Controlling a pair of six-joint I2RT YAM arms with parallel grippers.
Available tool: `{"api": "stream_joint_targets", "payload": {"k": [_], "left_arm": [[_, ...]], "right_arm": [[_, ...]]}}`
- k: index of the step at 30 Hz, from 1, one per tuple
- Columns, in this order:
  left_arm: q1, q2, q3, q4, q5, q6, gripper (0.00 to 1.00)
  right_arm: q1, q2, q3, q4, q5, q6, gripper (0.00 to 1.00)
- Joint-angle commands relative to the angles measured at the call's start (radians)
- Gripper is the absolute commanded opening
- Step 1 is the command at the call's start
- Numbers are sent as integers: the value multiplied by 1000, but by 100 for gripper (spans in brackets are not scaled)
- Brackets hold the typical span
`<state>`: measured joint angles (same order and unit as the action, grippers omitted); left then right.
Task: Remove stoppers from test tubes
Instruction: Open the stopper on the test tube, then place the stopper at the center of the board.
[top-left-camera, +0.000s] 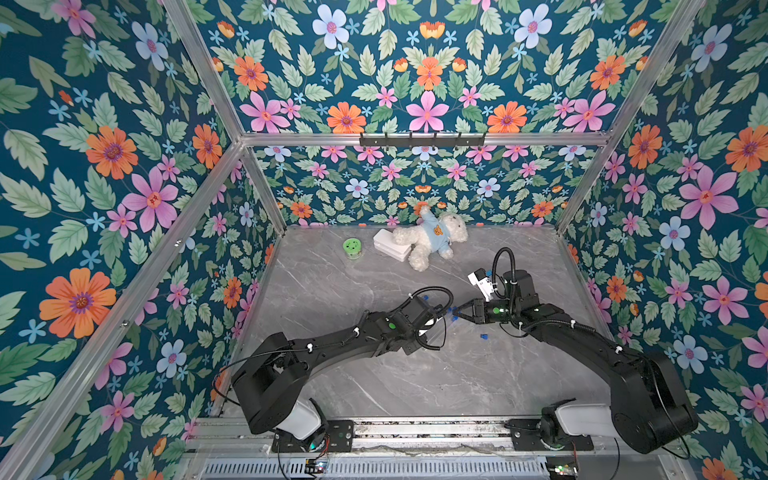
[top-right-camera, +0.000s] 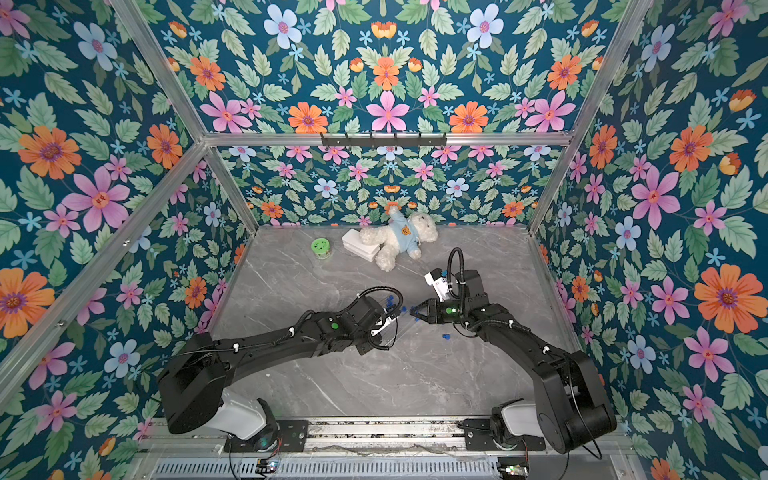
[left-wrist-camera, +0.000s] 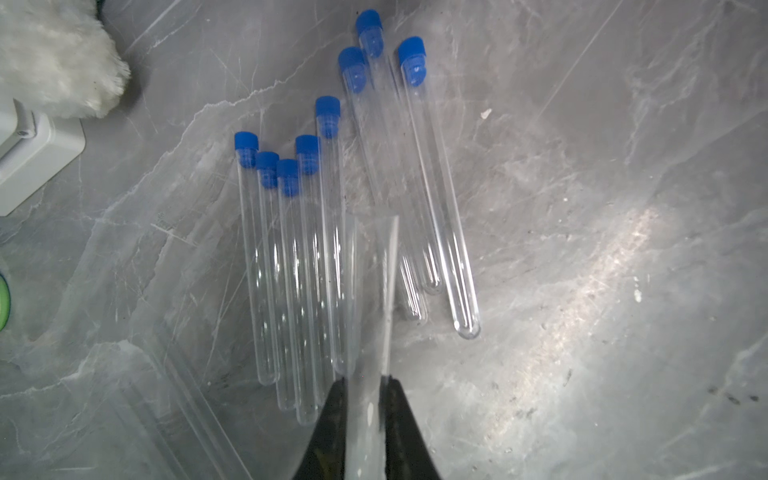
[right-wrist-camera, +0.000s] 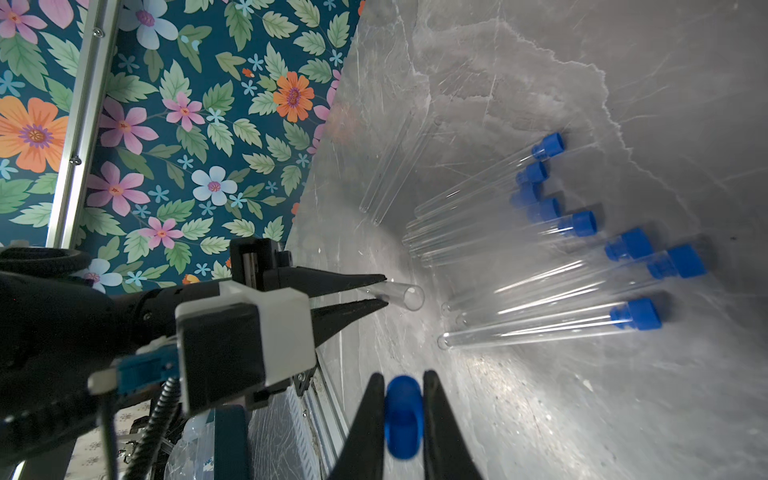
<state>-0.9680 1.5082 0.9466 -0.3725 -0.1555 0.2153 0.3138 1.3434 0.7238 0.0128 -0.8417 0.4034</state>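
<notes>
We find one held tube (left-wrist-camera: 370, 311) clamped between the narrowly set jaws of the left gripper (left-wrist-camera: 365, 380), above the middle of the table (top-left-camera: 415, 374). Its mouth is open and bare and points toward the right gripper (right-wrist-camera: 403, 376). The right wrist view shows the same tube (right-wrist-camera: 399, 293) projecting past the black fingertips.

The right gripper is closed on one blue stopper (right-wrist-camera: 403, 415), pinched across its sides. This stopper is clear of the tube's mouth, with a gap between them.

Under and beside the held tube, eight capped tubes (left-wrist-camera: 432, 187) lie flat on the marble in two clusters, five side by side and three side by side. Each carries a blue plug; we mark these as the stoppers (left-wrist-camera: 411, 54). Two open tubes (right-wrist-camera: 386, 170) lie together just beyond the cluster of five, toward the left edge of the table.

A loose stopper (top-left-camera: 483, 336) lies on the marble near the right arm, toward the right edge.

Along the far edge we see a teddy bear (top-left-camera: 430, 239) leaning on a white box (top-left-camera: 388, 245), with a green lid (top-left-camera: 352, 246) beside them.
</notes>
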Motion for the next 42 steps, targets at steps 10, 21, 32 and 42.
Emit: {"api": "stream_joint_targets", "payload": {"k": [10, 21, 32, 42], "left_arm": [[80, -50, 27, -37, -48, -80, 0], [212, 45, 121, -97, -92, -178, 0], [284, 118, 138, -98, -82, -215, 0], [301, 157, 137, -75, -63, -215, 0]], "right_arm": [[-109, -1, -12, -98, 182, 8, 0], [-142, 137, 43, -147, 330, -24, 0], [-161, 304, 128, -154, 319, -11, 5], [-171, 356, 119, -145, 326, -1, 13]]}}
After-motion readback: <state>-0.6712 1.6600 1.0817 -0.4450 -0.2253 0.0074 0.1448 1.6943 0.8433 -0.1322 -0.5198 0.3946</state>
